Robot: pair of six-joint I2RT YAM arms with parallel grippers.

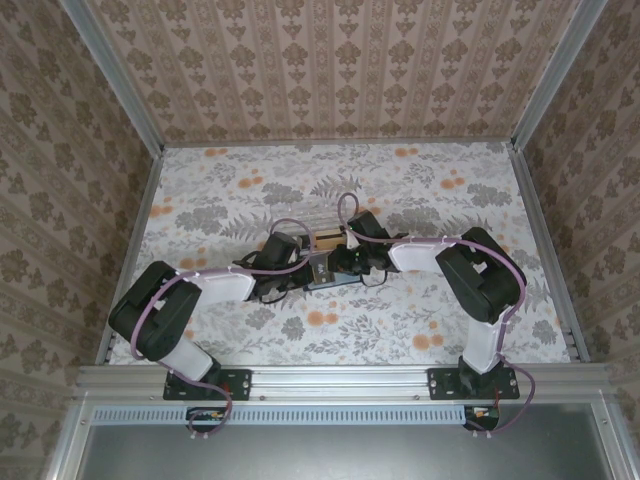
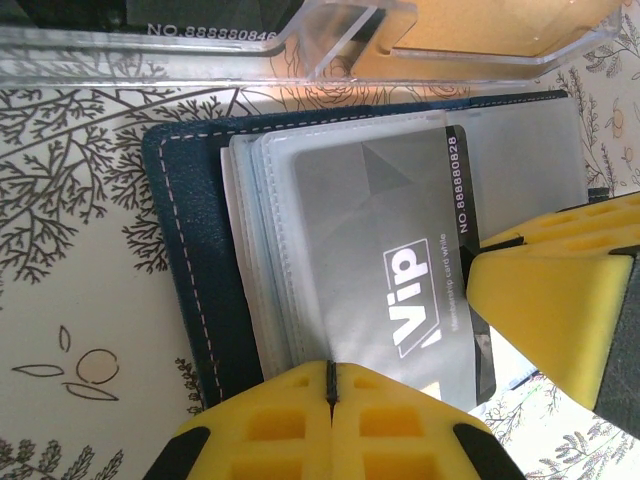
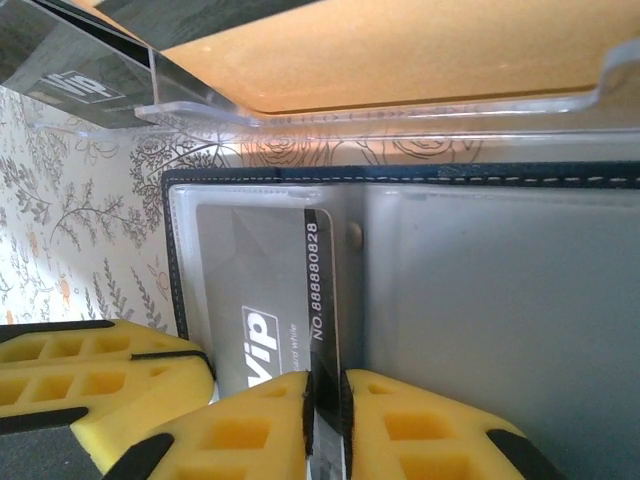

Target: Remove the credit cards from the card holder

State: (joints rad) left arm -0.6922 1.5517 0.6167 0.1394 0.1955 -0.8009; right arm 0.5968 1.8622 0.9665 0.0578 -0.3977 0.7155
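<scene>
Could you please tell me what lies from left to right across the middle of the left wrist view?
Floral tablecloth → card holder, its navy cover → clear plastic sleeves → grey VIP card → right gripper, closing on that card's edge.

Both arms reach forward, elbows bent outward, wrists close together at centre. Left gripper point(image 2: 330, 395): pads closed flush together. Right gripper point(image 3: 326, 420): pads closing on a card point(image 3: 265, 290) edge, just beside the left.

Top camera looks down from behind; both wrist cameras (very close) share the card holder point(image 2: 190, 250)
</scene>
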